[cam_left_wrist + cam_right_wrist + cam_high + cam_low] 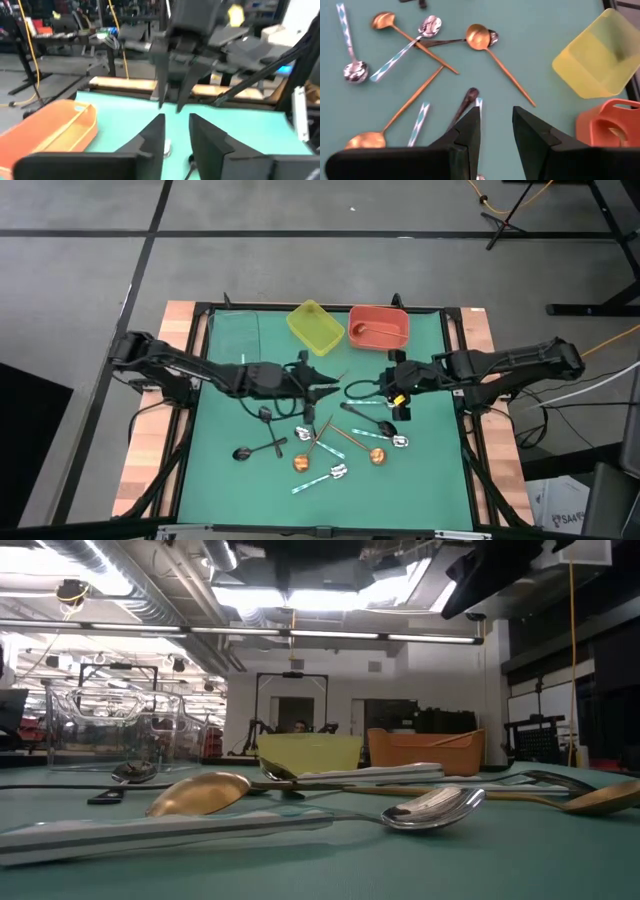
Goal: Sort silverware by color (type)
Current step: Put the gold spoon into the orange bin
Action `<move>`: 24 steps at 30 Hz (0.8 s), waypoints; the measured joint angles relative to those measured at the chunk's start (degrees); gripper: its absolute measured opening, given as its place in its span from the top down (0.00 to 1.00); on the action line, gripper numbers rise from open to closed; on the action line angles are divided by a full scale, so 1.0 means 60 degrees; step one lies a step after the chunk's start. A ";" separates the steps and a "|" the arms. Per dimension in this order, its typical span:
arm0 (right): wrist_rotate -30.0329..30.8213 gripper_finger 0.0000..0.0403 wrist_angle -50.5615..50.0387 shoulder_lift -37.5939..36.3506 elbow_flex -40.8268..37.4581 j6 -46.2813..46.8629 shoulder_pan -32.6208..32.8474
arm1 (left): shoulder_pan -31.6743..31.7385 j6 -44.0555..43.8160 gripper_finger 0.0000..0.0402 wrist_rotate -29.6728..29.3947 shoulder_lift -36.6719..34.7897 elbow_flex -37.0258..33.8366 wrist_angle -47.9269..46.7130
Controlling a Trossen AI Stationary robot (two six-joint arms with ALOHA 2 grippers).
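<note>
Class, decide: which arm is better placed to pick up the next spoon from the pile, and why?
Probably the right. The right gripper hangs part open, high above a black spoon and a teal-handled spoon. The left gripper points across the mat, towards the right arm, away from the pile.

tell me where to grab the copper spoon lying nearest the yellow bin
Take that copper spoon by the bare middle of its slim handle, coming straight down with the right gripper and the jaws set across the handle. It lies flat on the mat; its bowl overlaps a dark spoon, while the handle runs clear toward the red bin.
</note>
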 joint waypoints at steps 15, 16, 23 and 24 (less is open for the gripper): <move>0.0100 0.74 -0.0036 0.0004 0.0000 0.0319 0.0074 | 0.0897 -0.1561 0.66 -0.0370 0.2372 0.0146 -0.1009; 0.0100 0.74 -0.0034 0.0004 0.0000 0.0319 0.0071 | 0.0941 -0.1569 0.66 -0.0400 0.2441 0.0146 -0.1260; 0.0100 0.74 -0.0033 0.0004 0.0000 0.0319 0.0071 | 0.1158 -0.2280 0.66 -0.0438 0.2537 0.0149 -0.3160; 0.0100 0.74 -0.0035 0.0006 0.0000 0.0319 0.0071 | 0.1164 -0.2280 0.66 -0.0436 0.2537 0.0149 -0.3252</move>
